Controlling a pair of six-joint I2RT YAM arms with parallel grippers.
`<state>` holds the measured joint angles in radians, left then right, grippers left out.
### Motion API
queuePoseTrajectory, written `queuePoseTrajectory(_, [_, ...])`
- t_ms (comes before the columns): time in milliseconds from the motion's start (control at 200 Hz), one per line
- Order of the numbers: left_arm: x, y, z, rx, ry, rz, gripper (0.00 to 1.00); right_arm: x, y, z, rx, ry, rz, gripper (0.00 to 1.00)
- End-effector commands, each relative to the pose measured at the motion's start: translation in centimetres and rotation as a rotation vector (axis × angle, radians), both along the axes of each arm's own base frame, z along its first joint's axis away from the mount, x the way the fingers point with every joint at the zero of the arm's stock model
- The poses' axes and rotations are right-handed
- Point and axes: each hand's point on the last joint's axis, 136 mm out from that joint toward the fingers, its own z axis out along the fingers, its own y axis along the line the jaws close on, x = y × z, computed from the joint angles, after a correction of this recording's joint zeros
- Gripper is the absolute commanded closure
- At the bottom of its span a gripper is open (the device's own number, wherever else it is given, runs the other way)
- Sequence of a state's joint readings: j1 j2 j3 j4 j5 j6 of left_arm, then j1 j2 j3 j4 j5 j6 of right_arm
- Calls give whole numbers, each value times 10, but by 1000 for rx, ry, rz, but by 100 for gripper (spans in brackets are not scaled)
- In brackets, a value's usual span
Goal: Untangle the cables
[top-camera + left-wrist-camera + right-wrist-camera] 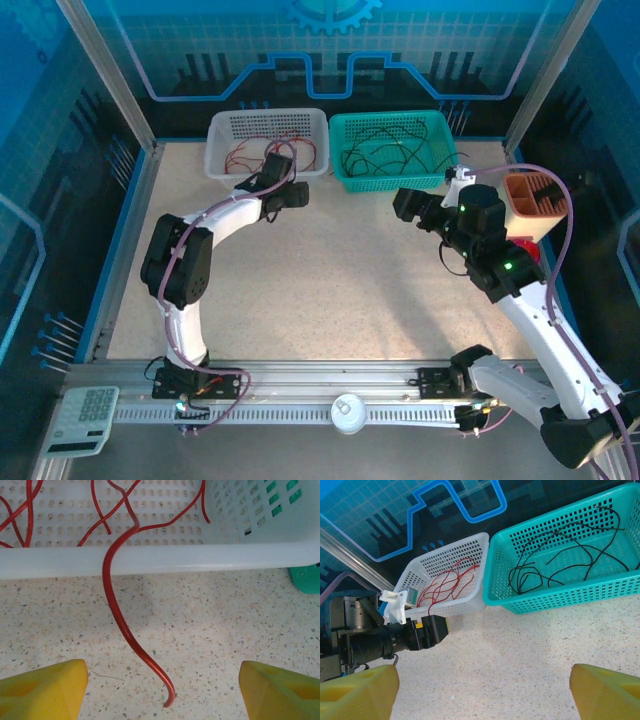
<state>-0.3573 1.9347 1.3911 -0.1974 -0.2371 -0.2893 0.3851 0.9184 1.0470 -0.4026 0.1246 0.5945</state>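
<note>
Speckled beige surface (340, 280) carries two baskets side by side at its far edge: a white basket (268, 113) holding the red cables (250, 155) and a teal basket (390, 117) holding the black cables (385, 158). One red cable (117, 615) trails over the white rim onto the surface, ending untouched between the wide-open jaws of the left gripper (162, 680). The right gripper (485, 690), jaws spread and empty, hovers near the teal basket.

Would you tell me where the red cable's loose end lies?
Left wrist view: the red cable drapes over the white basket's front rim onto the table, ending between the left pincer's fingers.
</note>
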Motion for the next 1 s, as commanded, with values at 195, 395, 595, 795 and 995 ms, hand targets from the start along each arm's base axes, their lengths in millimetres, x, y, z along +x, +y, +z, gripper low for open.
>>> queuePoseTrajectory(195, [38, -5, -11, 31, -13, 14, 31, -3, -11, 5, -13, -18, -25, 11])
queuePoseTrajectory(395, [43, 1, -20, 36, 8, 20, 65, -7, -16, 8, -15, -25, -34, 10])
queuePoseTrajectory(595, [28, 6, 11, 16, -36, -4, 100, -7, -16, 10, -11, -29, -31, 11])
queuePoseTrajectory(795, [34, 33, 86, -2, -155, -25, 100, -2, -11, 9, 2, -28, -15, 11])
queuePoseTrajectory(995, [78, 84, 93, 2, -114, 41, 100, 1, -7, 3, 8, -14, -4, 11])
